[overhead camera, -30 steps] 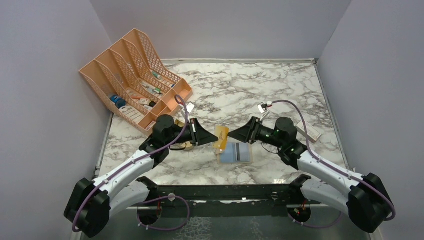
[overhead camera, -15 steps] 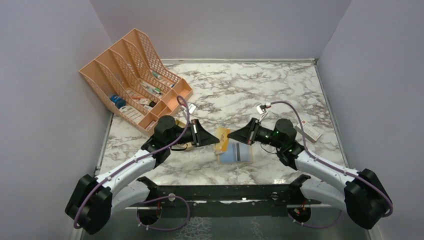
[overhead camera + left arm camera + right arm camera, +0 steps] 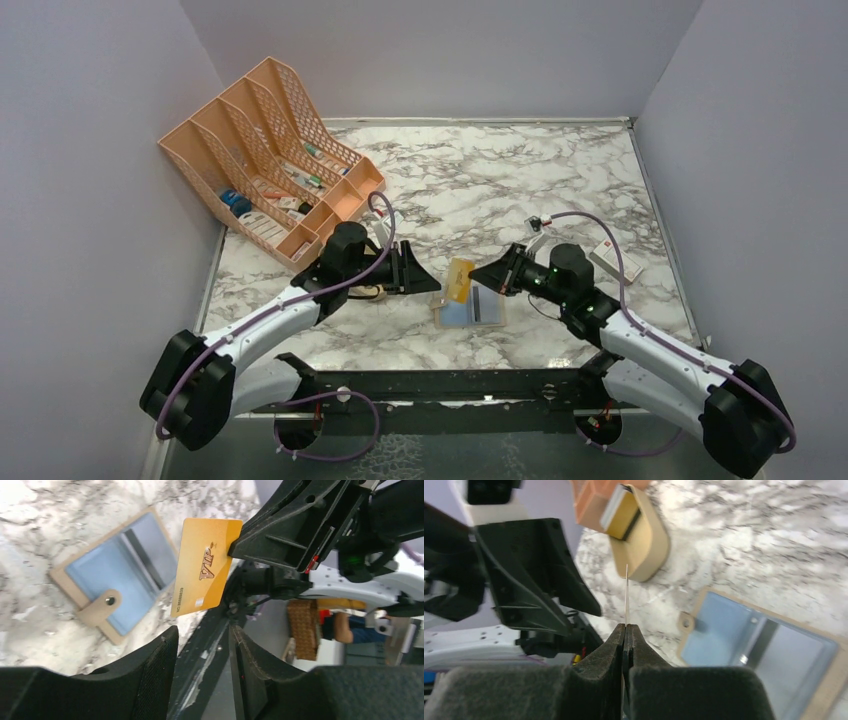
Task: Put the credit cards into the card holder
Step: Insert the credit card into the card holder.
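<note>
Since a second ago the gold credit card (image 3: 460,280) has changed hands: the left jaws, which held it, now stand released just left of it, and the right jaws have clenched on its edge and carried it slightly to the right.

We count one card in the air, one card holder (image 3: 478,312), one orange mesh file rack (image 3: 265,140), one beige oval dish (image 3: 649,545) and one small white box (image 3: 615,260). The holder lies open and flat on the marble surface (image 3: 500,180), blue pockets up, close to the near edge and between the two arms. In the top view the card stands on edge over the holder's far left corner.

Bare marble stretches behind the holder to the back wall. The rack fills the far left corner, and the box lies near the right edge.

From the left wrist we read "VIP" on the card's face (image 3: 205,565), see its corner pinched by the right jaws, and see the holder's snap tab (image 3: 107,602). Nothing lies between the left fingers (image 3: 155,680).

From the right wrist the card is only a thin line (image 3: 626,595) rising from the shut jaws, with the holder (image 3: 764,650) below on the right. That view also shows a gold and pale block lying in the dish; we cannot tell what it is.
</note>
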`<state>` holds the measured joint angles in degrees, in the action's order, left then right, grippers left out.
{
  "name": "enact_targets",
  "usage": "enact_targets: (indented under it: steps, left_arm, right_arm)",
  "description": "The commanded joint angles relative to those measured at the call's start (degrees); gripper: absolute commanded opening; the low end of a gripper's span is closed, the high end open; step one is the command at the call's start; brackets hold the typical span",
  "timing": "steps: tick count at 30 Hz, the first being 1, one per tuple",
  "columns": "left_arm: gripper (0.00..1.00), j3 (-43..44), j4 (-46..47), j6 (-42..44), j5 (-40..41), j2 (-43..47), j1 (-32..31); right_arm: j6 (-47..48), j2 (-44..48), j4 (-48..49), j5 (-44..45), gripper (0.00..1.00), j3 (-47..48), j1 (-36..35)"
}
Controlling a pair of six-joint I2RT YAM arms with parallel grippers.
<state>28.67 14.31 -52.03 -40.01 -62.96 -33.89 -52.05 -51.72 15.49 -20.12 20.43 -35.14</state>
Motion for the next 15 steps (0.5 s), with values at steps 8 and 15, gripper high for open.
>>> enact_targets:
  steps: [8, 15]
  left_arm:
    - [0.32, 6.39, -18.42, 15.03, 13.09, -1.56, -1.11]
    - [0.0, 6.52, -18.87, 14.89, 15.78, -6.02, -4.96]
  right_arm:
    - [11.63, -8.33, -15.77, 11.8, 0.01, 5.82, -0.05]
    - [11.84, -13.51, -13.11, 8.93, 0.01, 5.95, 0.81]
